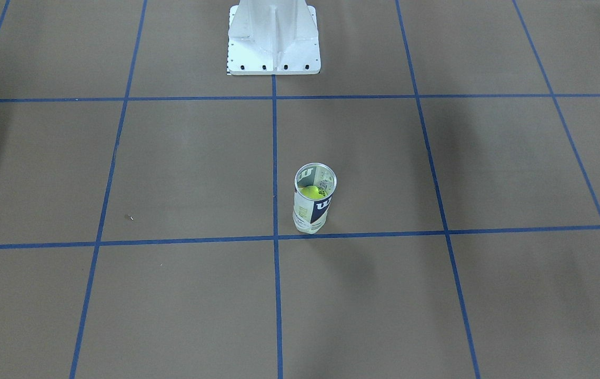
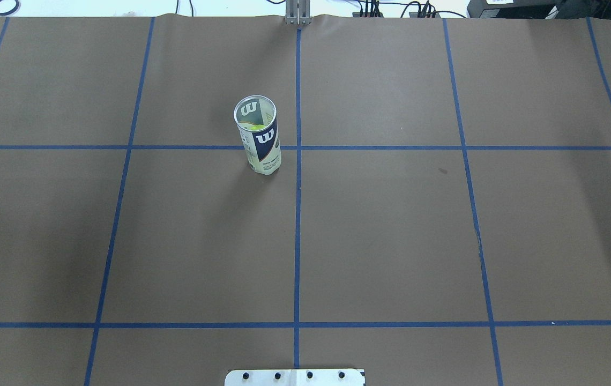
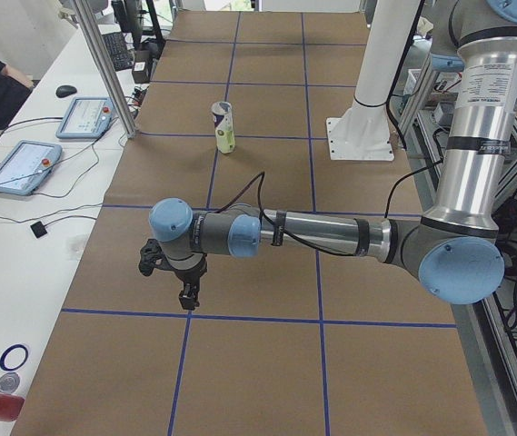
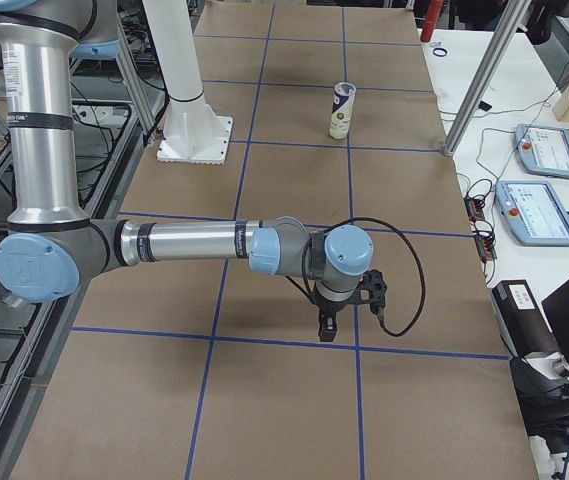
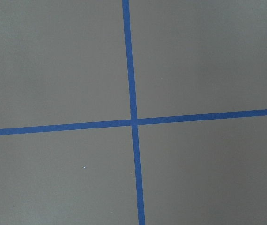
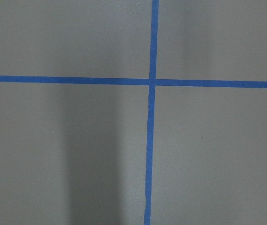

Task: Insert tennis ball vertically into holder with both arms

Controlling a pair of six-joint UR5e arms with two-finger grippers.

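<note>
- Currently the holder (image 1: 315,199) stands upright on the brown counter (image 1: 184,168), its mouth open at the top.
- Its foot sits just beside a crossing of two blue tape lines (image 1: 275,238), on the robot's side of the crosswise line and to the robot's left of the centre line.
- A yellow-green tennis ball (image 1: 312,191) is inside the holder, seen through the open mouth and the clear wall.
- Nothing touches the holder; neither arm shows in the overhead or front-facing view.
- The white pedestal base (image 1: 273,42) stands well apart from the holder, at the counter's robot edge, on the centre line.
- The left end effector (image 3: 181,282) hangs pointing down over the counter, well apart from the holder, toward the robot's left end; whether its fingers are apart or together I cannot tell.
- The right end effector (image 4: 339,305) hangs the same way, well apart from the holder at the opposite end; its fingers' state I cannot tell either.
- Both wrist cameras show only counter and a tape crossing.
- Beyond the holder, a white bench carries two tablet-like consoles (image 3: 85,116).
</note>
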